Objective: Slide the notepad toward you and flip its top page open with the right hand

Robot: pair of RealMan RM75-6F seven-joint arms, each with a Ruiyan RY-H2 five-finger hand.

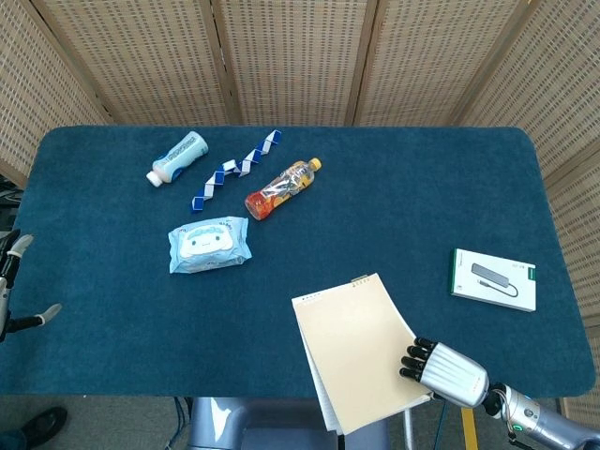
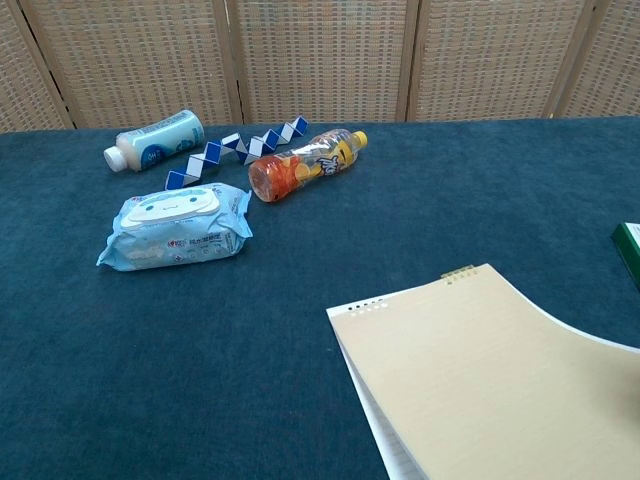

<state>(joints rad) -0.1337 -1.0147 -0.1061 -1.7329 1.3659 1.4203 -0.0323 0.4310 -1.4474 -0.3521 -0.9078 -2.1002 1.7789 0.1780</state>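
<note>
A tan notepad [image 2: 490,375] lies at the near right, well apart from the wipes pack [image 2: 175,226].

From my chest view the notepad [image 2: 490,380] ran off the bottom and right edges, so I lost its near corners, and my right hand did not show there at all. In the head view the right hand [image 1: 448,372] covered the notepad's near right corner, hanging past the table's front edge, and I could see its fingertips over the page. My left hand [image 1: 13,291] was cut by the left edge; its fingers were spread open.
</note>
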